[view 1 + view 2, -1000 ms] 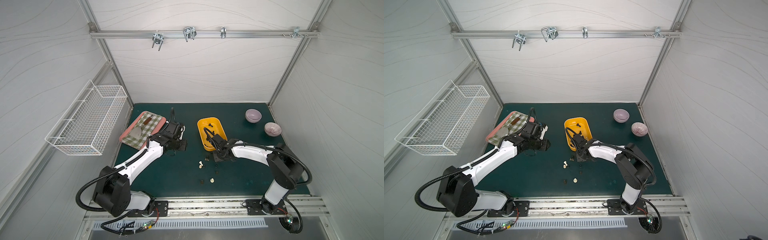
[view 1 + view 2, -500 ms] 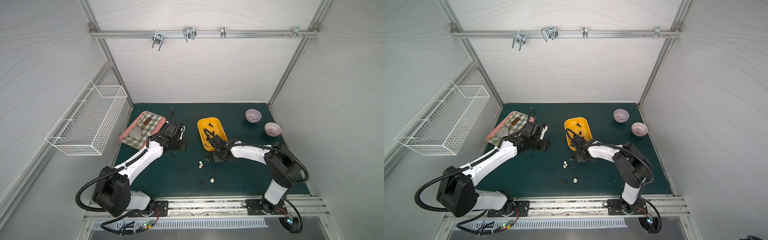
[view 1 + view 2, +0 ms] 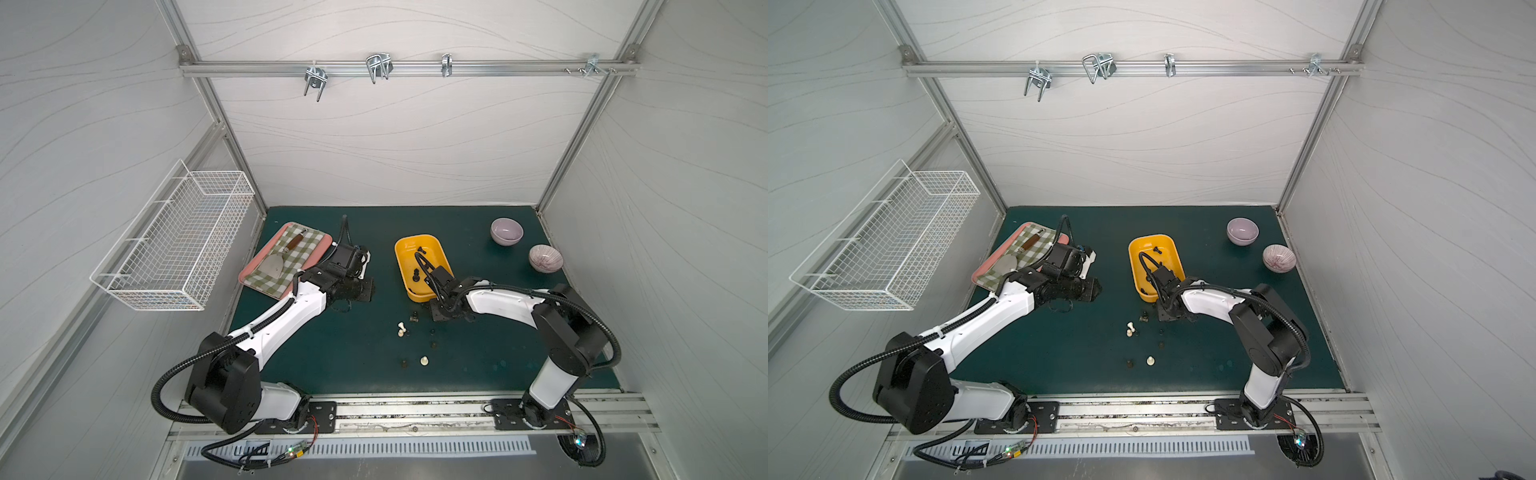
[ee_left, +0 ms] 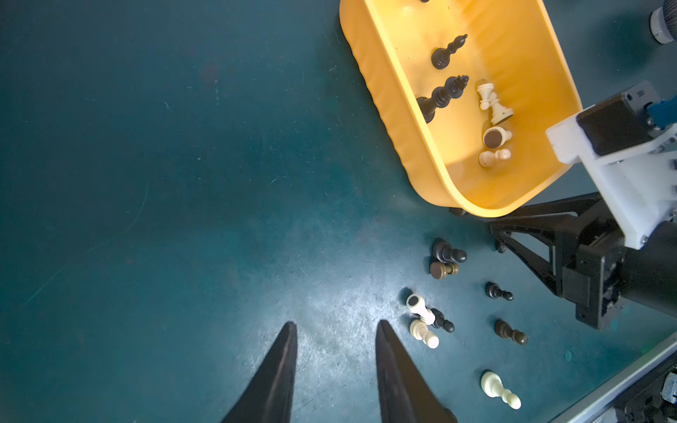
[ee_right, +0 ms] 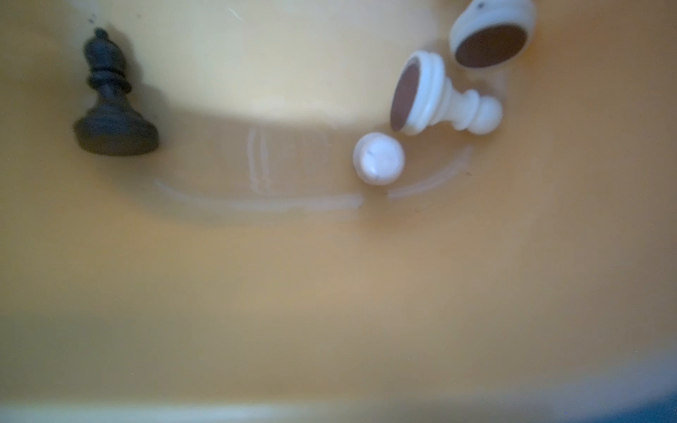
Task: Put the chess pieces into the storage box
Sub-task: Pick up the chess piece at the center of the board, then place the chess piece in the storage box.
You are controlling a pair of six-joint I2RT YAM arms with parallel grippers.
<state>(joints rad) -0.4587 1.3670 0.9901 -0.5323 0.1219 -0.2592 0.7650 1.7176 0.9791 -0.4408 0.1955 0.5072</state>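
The yellow storage box (image 3: 400,270) (image 3: 1133,270) sits mid-table and holds several chess pieces, black (image 4: 441,95) and cream (image 4: 494,106). In the right wrist view I see a black piece (image 5: 110,106) and cream pawns (image 5: 439,99) on the storage box floor (image 5: 329,274); no fingers show there. More chess pieces lie loose on the mat in front of the box, cream (image 3: 401,328) (image 4: 423,329) and dark (image 3: 414,318) (image 4: 445,256). My right gripper (image 3: 434,309) (image 3: 1163,311) (image 4: 496,230) is low at the box's near end. My left gripper (image 4: 335,326) (image 3: 370,289) hovers open and empty left of the pieces.
A pink tray with checked cloth and a spatula (image 3: 286,259) lies at the back left, under my left arm. Two purple bowls (image 3: 506,230) (image 3: 545,257) stand at the back right. A white wire basket (image 3: 174,245) hangs on the left wall.
My right arm's elbow has shifted slightly while its gripper stays at the box's near end. The left arm has not moved.
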